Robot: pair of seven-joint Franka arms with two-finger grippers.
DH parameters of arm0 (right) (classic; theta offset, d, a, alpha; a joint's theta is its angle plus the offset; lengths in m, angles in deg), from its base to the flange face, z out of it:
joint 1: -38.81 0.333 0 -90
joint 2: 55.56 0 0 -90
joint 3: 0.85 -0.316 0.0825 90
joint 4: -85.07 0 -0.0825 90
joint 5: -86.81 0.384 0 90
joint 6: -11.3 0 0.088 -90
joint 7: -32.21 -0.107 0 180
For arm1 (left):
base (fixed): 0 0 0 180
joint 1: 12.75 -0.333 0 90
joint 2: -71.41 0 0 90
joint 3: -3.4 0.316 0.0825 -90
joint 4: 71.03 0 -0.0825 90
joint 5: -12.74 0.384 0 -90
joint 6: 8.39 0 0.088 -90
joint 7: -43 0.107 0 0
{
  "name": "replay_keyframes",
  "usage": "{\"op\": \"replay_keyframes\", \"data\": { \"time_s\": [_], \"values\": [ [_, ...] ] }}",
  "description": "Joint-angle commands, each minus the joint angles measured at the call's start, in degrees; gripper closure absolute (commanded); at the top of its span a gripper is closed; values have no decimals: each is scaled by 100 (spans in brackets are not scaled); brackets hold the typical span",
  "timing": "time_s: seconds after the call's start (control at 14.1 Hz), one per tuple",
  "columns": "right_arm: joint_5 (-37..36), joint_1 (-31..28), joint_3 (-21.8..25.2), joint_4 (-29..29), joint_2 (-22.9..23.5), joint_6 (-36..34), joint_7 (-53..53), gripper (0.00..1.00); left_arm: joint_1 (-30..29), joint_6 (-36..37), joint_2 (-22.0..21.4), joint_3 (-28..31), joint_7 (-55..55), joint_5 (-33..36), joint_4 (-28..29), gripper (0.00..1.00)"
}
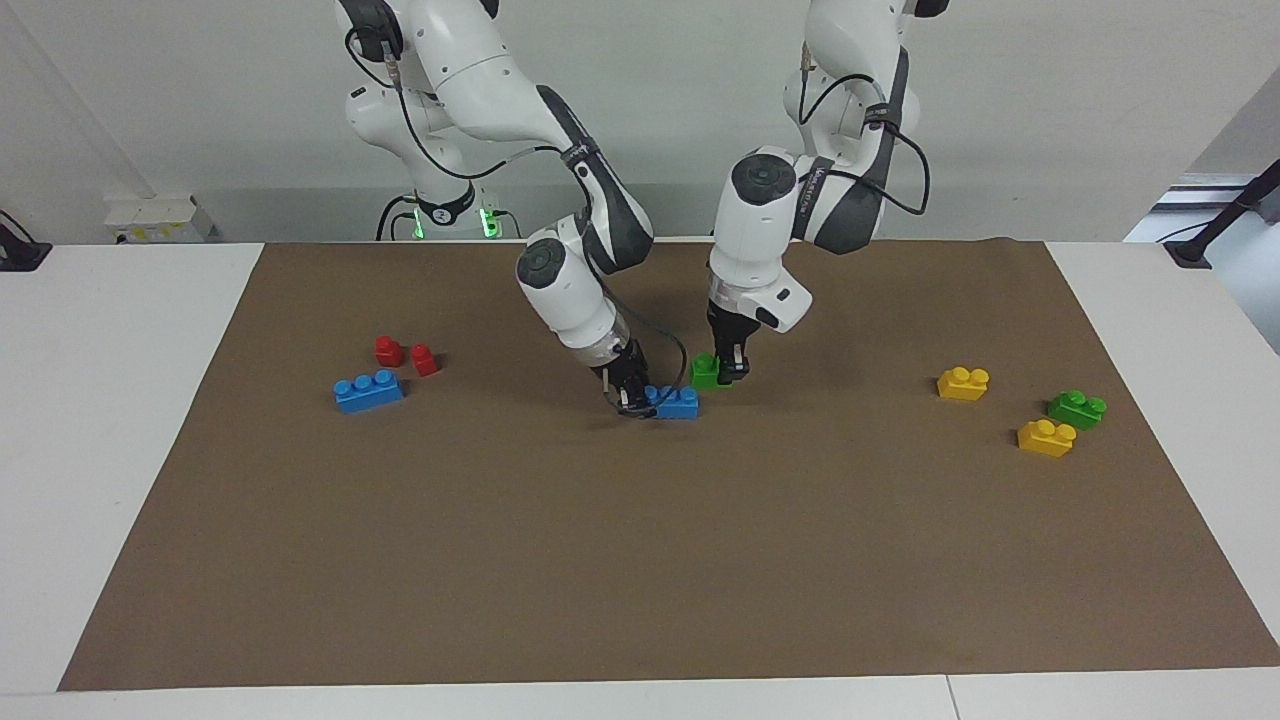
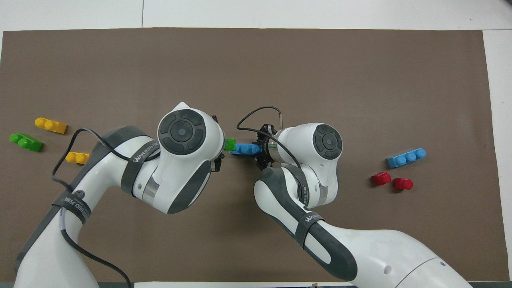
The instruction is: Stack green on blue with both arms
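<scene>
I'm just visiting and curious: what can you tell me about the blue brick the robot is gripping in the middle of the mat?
The blue brick looks like glossy plastic, long, with round studs in a row on top. It sits level, low at the brown mat's middle. The right gripper has its jaws shut on one end. The green brick, held by the left gripper, is close beside its other end; contact is unclear.

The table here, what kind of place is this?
Probably a robotics lab test bench: two white robot arms mounted at a white table, a brown mat over it, and toy bricks scattered on the mat.
</scene>
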Motion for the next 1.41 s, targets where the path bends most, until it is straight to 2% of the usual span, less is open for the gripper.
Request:
{"op": "replay_keyframes", "data": {
  "time_s": [0.0, 0.28, 0.49, 1.27, 1.34],
  "values": [
    [251, 24, 12, 83, -32, 155, 224, 100, 299, -295, -1, 89, -400, 256, 194, 100],
    [251, 24, 12, 110, -32, 155, 268, 100, 405, -532, 377, 98, -726, 590, 123, 100],
    [251, 24, 12, 110, -32, 155, 268, 100, 397, -594, 492, 98, -771, 635, 36, 100],
    [251, -28, 12, 101, -32, 147, 250, 100, 397, -770, 651, 89, -841, 925, 35, 100],
    [260, -28, 12, 92, -24, 146, 242, 85, 379, -762, 642, 89, -798, 925, 35, 21]
  ]
}}
